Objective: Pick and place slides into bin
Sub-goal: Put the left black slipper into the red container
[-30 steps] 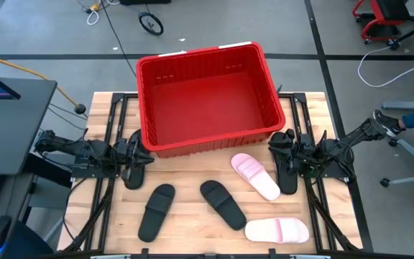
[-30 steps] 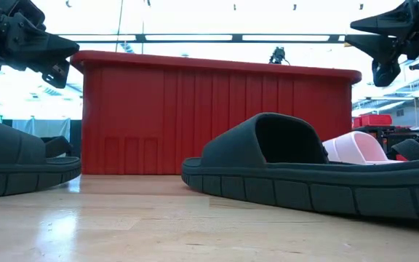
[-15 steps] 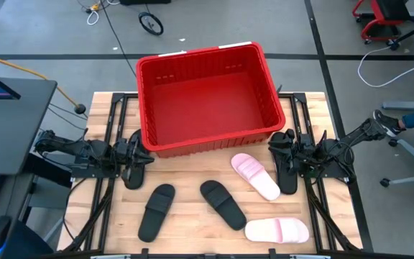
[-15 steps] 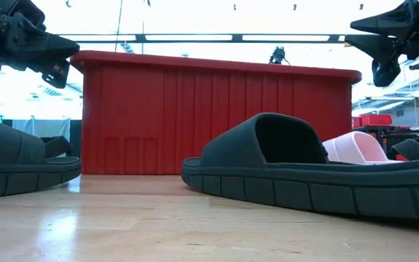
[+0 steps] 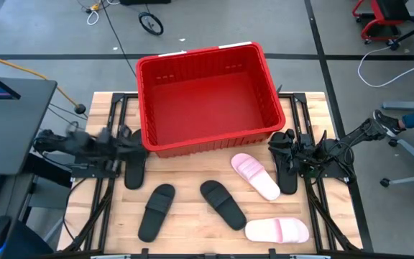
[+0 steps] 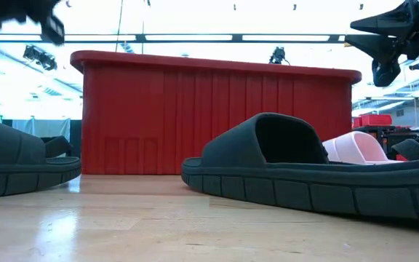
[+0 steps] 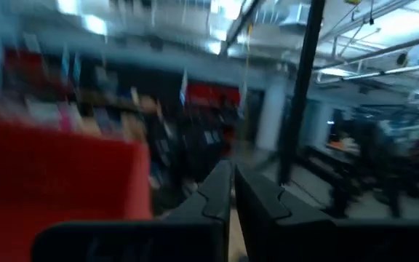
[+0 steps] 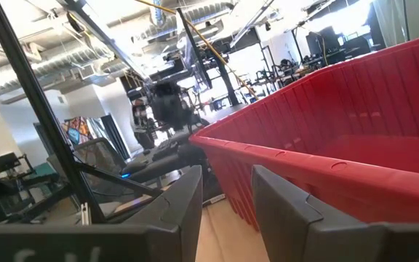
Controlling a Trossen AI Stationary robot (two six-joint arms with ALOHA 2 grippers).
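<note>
While unmarked: red bin [image 5: 205,97], slides [image 5: 221,203].

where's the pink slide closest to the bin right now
In the high view, that pink slide lies right of centre, just in front of the bin, beside the right end effector.

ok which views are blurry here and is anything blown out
Left wrist view: smeared throughout, the bin just a red streak. High view: left claw motion-blurred, the slides sharp. Low view: ceiling glare washes out the background. Right wrist view: crisp.
</note>
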